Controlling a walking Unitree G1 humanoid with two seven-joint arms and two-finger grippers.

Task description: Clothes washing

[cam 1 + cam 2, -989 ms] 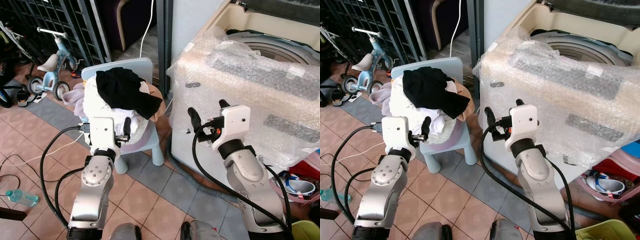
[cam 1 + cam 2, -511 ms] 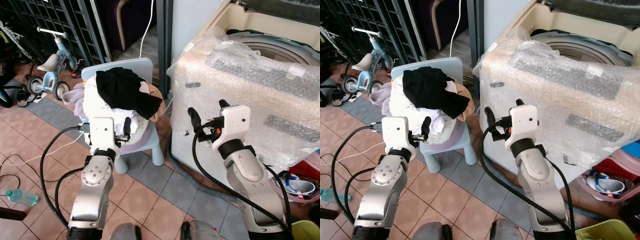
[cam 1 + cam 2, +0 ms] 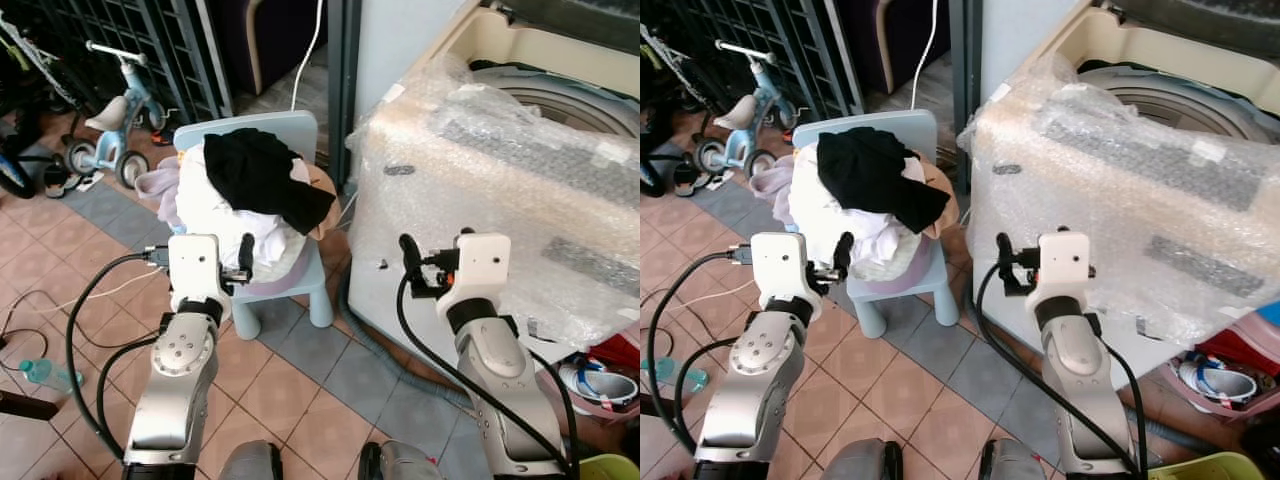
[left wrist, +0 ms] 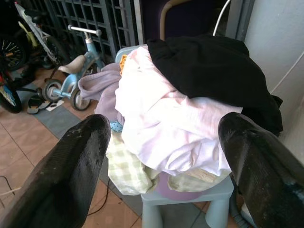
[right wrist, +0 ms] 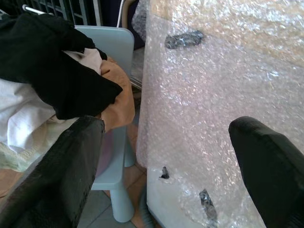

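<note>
A heap of clothes [image 3: 232,205] sits on a small light-blue chair [image 3: 291,131], with a black garment [image 3: 266,176] on top of white, lavender and tan pieces. To its right stands a top-loading washing machine [image 3: 500,190] wrapped in bubble wrap, its lid up and its drum [image 3: 560,98] showing. My left gripper [image 3: 215,250] is open, held just in front of the heap and apart from it. My right gripper [image 3: 437,245] is open and empty, facing the machine's wrapped front beside the chair.
A child's tricycle [image 3: 115,108] and a dark metal gate [image 3: 130,40] stand behind the chair on the left. A plastic bottle [image 3: 40,372] and loose cables lie on the tiled floor. A grey hose [image 3: 372,342] runs along the machine's base, and a pink basin [image 3: 600,372] sits at the right.
The camera has shifted a little, sliding the whole scene across the picture. Both grippers stay open but have shifted and turned a little, and the clothes have not moved.
</note>
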